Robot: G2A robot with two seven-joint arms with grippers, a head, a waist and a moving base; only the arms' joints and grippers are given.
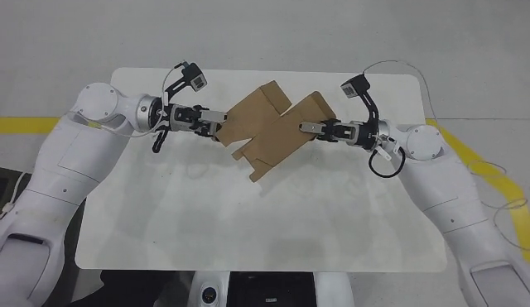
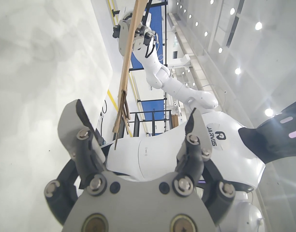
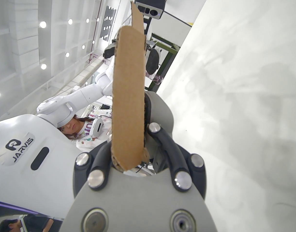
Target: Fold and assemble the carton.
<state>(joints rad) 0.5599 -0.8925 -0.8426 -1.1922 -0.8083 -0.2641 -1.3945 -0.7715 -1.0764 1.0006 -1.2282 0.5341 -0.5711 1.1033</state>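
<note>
My right tool (image 1: 308,128) clamps the flattened carton (image 1: 269,125) above the surface (image 1: 248,216); my left tool (image 2: 136,109) gapes empty beside it.

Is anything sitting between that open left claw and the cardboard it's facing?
Nothing visible does. The left gripper is open, and the carton hangs edge-on straight ahead, only air between. The right gripper grips its far end.
</note>
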